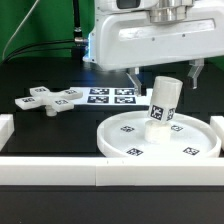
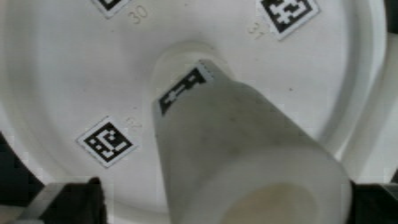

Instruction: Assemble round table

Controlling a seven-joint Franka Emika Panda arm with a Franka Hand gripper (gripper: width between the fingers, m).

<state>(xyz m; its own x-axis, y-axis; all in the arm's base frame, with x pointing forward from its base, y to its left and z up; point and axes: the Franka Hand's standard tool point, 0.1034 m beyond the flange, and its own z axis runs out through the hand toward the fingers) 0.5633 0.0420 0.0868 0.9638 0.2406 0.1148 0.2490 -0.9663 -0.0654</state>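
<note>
Nearest the exterior camera, white border bars (image 1: 60, 172) edge the black worktop (image 1: 40, 85). Just behind them lies the round disc (image 1: 160, 140), rim up, tags on its face. The cylinder leg (image 1: 163, 102) stands at the disc's centre, leaning a little toward the exterior view's right; whether it is fully seated cannot be told. The wrist view looks straight down the leg (image 2: 231, 150) onto the disc (image 2: 71, 80). The tool (image 1: 165, 70) hangs above the leg with fingers spread wide, released, holding nothing; one fingertip (image 2: 75, 198) shows beside the leg's upper end. Judgement: the step in hand is seating the leg. To do it well, bring the fingers down evenly on both sides of the leg, close squarely, straighten it, then turn or press without dragging the disc. Farther back, toward the exterior view's left, the cross-shaped base (image 1: 48, 100) stands on its short stub, well apart from the disc; the marker board (image 1: 112, 96) lies beside it. No brand; only black-and-white square tags and small printed numbers.
</note>
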